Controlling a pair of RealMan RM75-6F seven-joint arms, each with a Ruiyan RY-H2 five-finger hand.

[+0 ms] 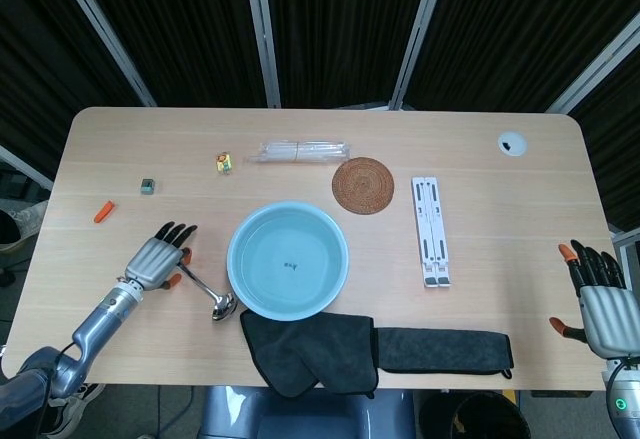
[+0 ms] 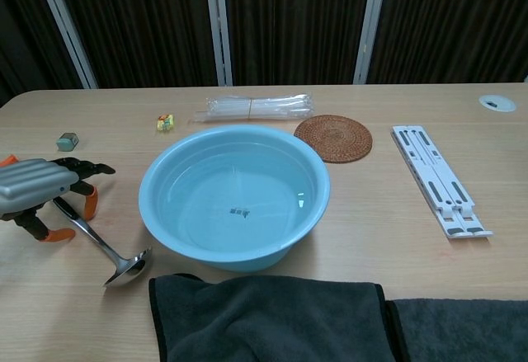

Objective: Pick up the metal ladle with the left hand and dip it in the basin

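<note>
On the table's left side, the left hand (image 2: 40, 187) hovers over the ladle (image 2: 97, 244) handle, fingers spread apart and gripping nothing. The ladle lies flat, its bowl just beside the blue basin (image 2: 234, 194), which has water in it. Far right, the right hand (image 1: 598, 299) hovers open by the table edge, fingers apart. A dark cloth (image 2: 272, 321) lies in front of the basin.
</note>
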